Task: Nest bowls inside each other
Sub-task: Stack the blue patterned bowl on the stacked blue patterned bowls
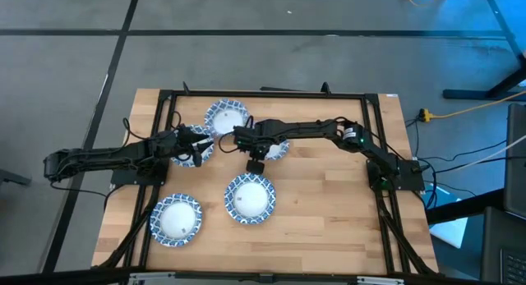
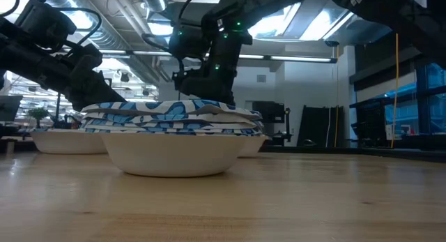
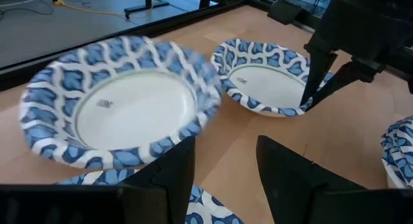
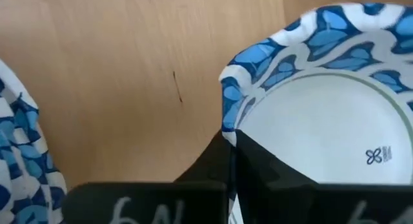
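While the left gripper waits with fingers apart over a bowl at the table's left-centre, the right gripper has its fingers pinched on the rim of the middle bowl, just right of that spot. Other bowls ring this one: the back bowl lies behind it, the stack in front of it, and the front-left bowl farther off towards the left arm's side. By the look of it, the pick-up step is in hand. Next, the right arm would need to lift the clamped bowl clear, carry it over the stack and release it squarely so it seats inside.
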You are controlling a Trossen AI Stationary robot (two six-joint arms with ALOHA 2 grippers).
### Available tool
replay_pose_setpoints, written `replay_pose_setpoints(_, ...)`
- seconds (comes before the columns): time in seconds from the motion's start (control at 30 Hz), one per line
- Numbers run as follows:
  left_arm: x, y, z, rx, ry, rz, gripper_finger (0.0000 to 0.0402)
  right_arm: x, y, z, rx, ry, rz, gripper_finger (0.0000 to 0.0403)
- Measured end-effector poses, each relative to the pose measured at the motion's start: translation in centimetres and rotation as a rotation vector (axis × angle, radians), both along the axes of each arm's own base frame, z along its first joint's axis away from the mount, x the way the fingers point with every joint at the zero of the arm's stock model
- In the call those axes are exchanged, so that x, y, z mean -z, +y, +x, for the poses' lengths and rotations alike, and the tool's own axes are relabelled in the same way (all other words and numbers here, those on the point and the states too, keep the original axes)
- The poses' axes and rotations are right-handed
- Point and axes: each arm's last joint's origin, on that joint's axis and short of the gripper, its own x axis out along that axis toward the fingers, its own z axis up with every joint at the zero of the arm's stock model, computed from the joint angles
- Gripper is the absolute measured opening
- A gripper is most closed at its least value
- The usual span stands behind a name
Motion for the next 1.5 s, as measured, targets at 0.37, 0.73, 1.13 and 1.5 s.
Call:
replay_pose_setpoints(0.37, 0.0, 0.0, 0.0, 0.0, 0.0, 0.001, 0.016, -4.4, 2.3, -0.8, -0.029, 0.106, -0.061, 0.001)
replay_pose_setpoints(0.73, 0.0, 0.0, 0.0, 0.0, 0.001, 0.002, 0.016, -11.7, 9.8, -2.2, -0.031, -0.057, -0.032, 0.0007)
replay_pose_setpoints(1.13, 0.0, 0.0, 0.0, 0.002, 0.007, 0.004, 0.016, -13.6, 19.6, -2.9, -0.142, -0.266, 0.097, 0.0007)
replay_pose_setpoints(1.5, 0.1, 0.0, 0.0, 0.002, 0.007, -0.001, 0.016, -9.3, 18.9, -0.5, -0.118, -0.216, 0.047, 0.0005)
